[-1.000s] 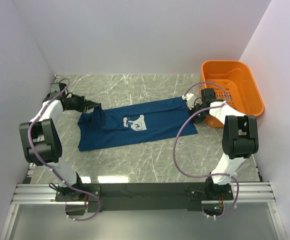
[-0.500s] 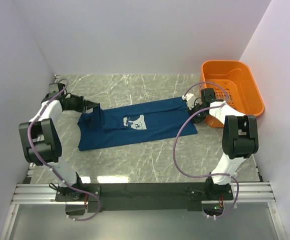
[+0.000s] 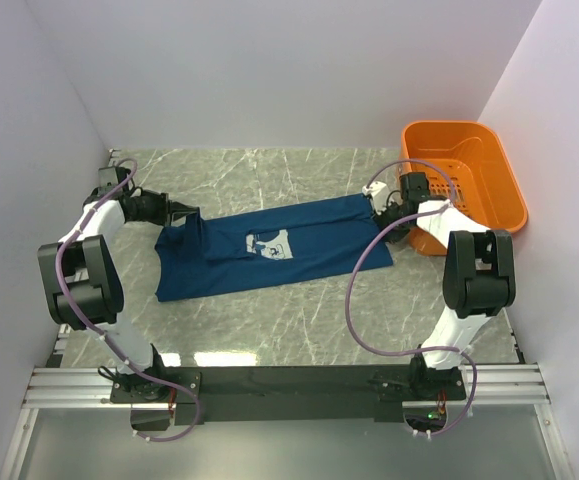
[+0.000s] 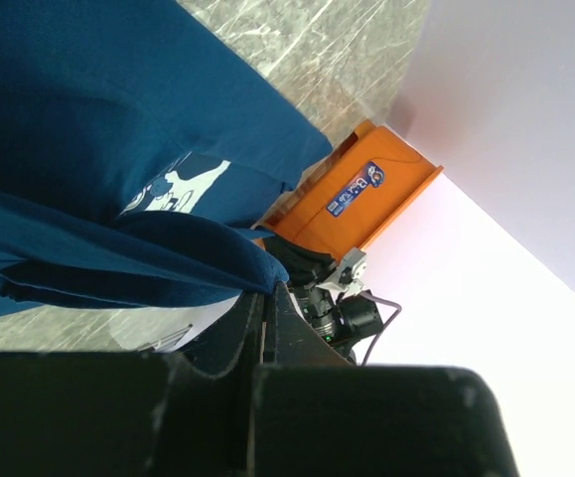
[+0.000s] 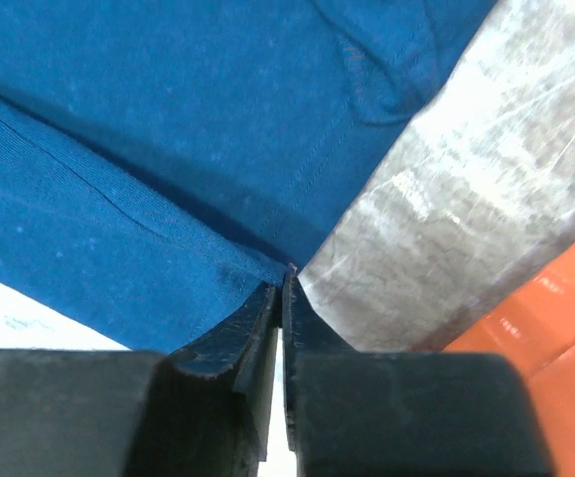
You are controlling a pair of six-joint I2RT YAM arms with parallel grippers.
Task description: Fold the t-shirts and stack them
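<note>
The t-shirt (image 3: 269, 245) is lying across the middle of the table (image 3: 269, 320), pulled out sideways so it runs from the left arm over to the right one. It's dark teal-blue, and the pale grey print (image 3: 269, 246) faces up, roughly in the centre of the cloth. Most of it sits flat on the marble-look top. The left end is bunched and pulled up into a ridge, and the front-left corner hangs down toward the near side.

The left gripper (image 3: 191, 213) has that raised left end. In its wrist camera the two fingers are pressed together with a fold of blue fabric pinched between the tips, and the cloth drapes away from them. I can't tell for sure if it's sleeve or shoulder it has hold of.

The right gripper (image 3: 377, 200) is at the far-right corner of the shirt, low to the table. Its wrist view shows the fingers closed tight, basically no gap, with a stitched edge of the fabric caught right at the tips and bare tabletop just beside it.

The orange basket (image 3: 464, 170) sits in the far right corner by the wall, just beyond the right gripper and not touching the shirt.
</note>
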